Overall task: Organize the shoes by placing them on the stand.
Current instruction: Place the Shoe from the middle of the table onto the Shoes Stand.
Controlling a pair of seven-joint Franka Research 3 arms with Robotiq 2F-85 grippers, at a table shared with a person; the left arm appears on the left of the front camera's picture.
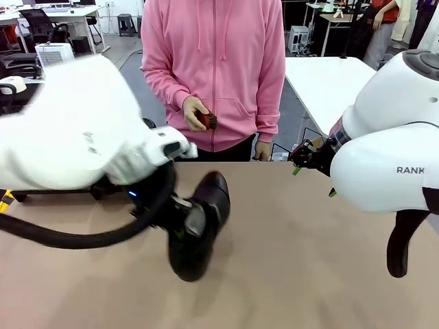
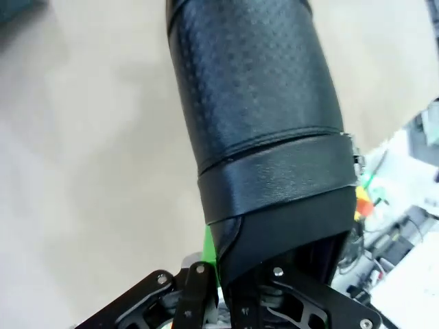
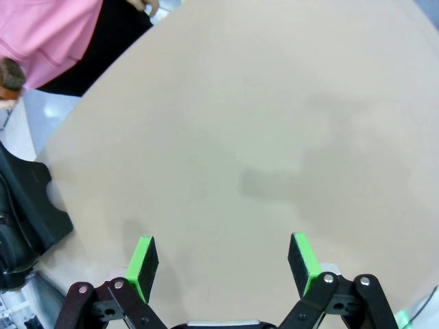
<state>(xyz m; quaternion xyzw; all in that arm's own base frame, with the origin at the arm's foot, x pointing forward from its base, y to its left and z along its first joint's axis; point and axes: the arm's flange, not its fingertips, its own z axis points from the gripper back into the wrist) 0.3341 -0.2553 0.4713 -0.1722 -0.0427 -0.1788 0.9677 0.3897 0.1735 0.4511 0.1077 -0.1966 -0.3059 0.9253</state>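
A glossy black shoe (image 1: 206, 212) hangs tilted just above the tan table, toe toward the person, with my left gripper (image 1: 186, 227) shut on its heel end. In the left wrist view the shoe (image 2: 254, 116) rises from between the fingers of the left gripper (image 2: 219, 274), and a green pad (image 2: 209, 250) presses its side. My right gripper (image 1: 312, 179) hovers at the table's far right; in its wrist view the right gripper (image 3: 223, 257) stands open over bare table with nothing between its green pads (image 3: 143, 259). The stand is partly in view behind my left arm, at the table's far left.
A person in a pink hoodie (image 1: 212, 62) stands at the far edge, holding a small brown brush (image 1: 208, 121) in one hand. The tan table (image 1: 302, 274) spreads wide in front. The black shoe held in my left gripper shows at the right wrist view's left edge.
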